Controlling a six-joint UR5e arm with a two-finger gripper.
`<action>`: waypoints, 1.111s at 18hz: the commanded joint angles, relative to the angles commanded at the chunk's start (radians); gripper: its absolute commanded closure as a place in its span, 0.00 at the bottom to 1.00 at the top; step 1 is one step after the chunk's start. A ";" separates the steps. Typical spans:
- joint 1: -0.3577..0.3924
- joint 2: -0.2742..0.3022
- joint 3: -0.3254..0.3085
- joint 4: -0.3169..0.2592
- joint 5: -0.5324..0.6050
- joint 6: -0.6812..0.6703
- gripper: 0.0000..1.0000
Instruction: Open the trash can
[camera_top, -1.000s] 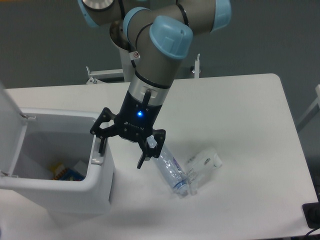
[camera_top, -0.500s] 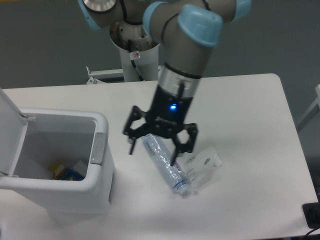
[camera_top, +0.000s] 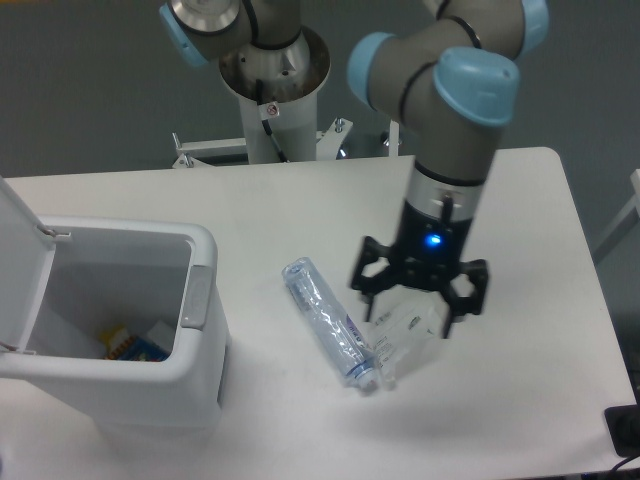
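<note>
Lid of the trash can (camera_top: 120, 330) stands swung up at its far side, interior exposed with scraps at the bottom; opening looks done. Grey latch (camera_top: 196, 297) faces the fingers, well off to their side. Gripper (camera_top: 420, 303) hangs with fingers spread, holding nothing, above a crumpled clear wrapper (camera_top: 408, 328). Plastic bottle (camera_top: 328, 323) lies between fingers and bin.
</note>
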 joint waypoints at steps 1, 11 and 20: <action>0.022 -0.005 0.005 -0.003 0.000 0.025 0.00; 0.052 -0.049 0.009 -0.180 0.262 0.312 0.00; 0.034 -0.065 -0.005 -0.118 0.268 0.310 0.00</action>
